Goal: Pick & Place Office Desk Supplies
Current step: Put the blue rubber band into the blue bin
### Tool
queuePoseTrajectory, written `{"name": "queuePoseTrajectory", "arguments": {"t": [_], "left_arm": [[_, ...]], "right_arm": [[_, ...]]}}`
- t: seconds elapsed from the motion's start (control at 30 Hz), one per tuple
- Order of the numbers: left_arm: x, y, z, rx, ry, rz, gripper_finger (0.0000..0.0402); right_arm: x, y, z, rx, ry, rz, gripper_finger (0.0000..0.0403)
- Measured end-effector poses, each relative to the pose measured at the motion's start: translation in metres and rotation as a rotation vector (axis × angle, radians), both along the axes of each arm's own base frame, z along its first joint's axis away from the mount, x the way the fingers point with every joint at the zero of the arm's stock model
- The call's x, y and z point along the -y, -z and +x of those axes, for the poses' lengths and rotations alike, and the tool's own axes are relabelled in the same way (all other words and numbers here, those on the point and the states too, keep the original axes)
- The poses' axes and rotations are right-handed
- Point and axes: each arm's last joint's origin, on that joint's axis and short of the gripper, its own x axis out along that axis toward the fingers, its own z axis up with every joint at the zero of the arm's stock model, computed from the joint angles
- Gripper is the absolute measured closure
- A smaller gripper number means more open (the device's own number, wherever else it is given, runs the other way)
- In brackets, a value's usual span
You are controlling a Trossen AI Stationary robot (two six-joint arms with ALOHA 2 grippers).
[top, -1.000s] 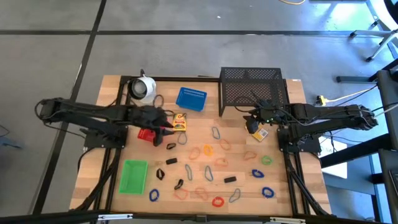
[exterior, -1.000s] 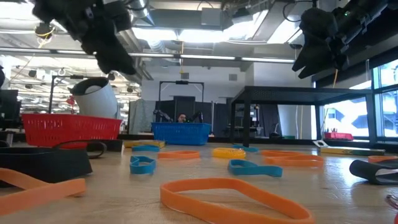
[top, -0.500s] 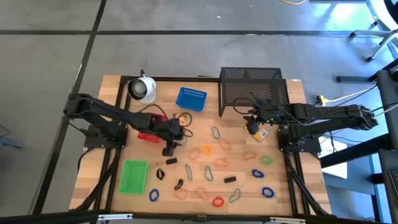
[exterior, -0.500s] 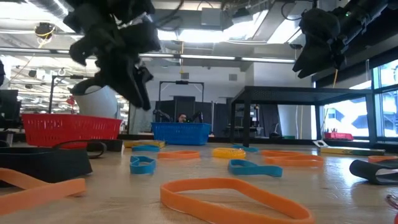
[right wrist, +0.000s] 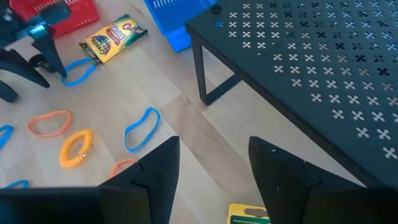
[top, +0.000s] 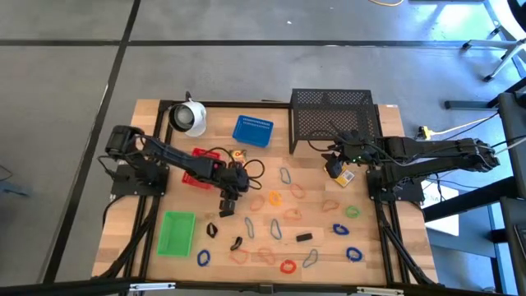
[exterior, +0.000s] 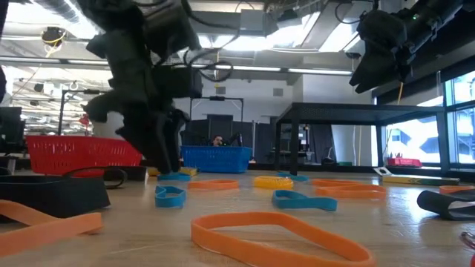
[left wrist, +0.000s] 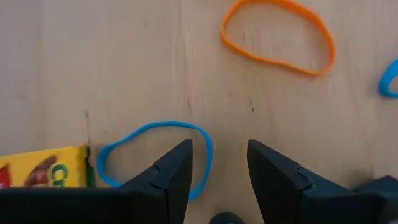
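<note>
Left gripper (left wrist: 217, 180) low over a blue band loop (left wrist: 155, 155)

Wrist view alone shows its jaws apart astride the loop beside the yellow box (left wrist: 40, 168), mid-table; right gripper (right wrist: 208, 180), jaws apart, empty near the rack (right wrist: 311, 62).

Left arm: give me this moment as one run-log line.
left gripper: jaws open, low over blue band loop beside yellow box | right gripper: jaws open, raised beside black mesh rack | nothing held

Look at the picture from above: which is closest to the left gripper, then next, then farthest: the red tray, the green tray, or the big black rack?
From the left gripper:
1. Red tray, just beside it, toward the table's left.
2. Green tray, at the near left of the table.
3. Black mesh rack, at the far right.
</note>
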Motion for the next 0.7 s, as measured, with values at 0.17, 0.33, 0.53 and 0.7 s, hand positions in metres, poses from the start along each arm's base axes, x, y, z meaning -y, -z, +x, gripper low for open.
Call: {"name": "queuePoseTrajectory", "arguments": {"t": [0.17, 0.33, 0.53, 0.7], "left_arm": [[-0.0001, 0.0098, 0.0022, -0.032, -0.006, 0.032, 0.0267], [-0.0016, 0.0124, 0.0021, -0.046, -0.035, 0.011, 0.0312], [-0.0024, 0.0133, 0.0019, -0.047, -0.065, 0.013, 0.0390], [-0.0026, 0.0066, 0.0024, -0.024, -0.088, 0.003, 0.0399]], "right_arm": [[0.0001, 0.0000, 0.0001, 0.000, 0.002, -0.005, 0.0209], [0.0001, 0.0000, 0.0000, -0.001, 0.003, -0.005, 0.0209], [0.0002, 0.0000, 0.0000, 0.001, 0.008, -0.004, 0.0209], [0.0002, -0.0001, 0.0000, 0.002, 0.008, -0.004, 0.0209]]}}
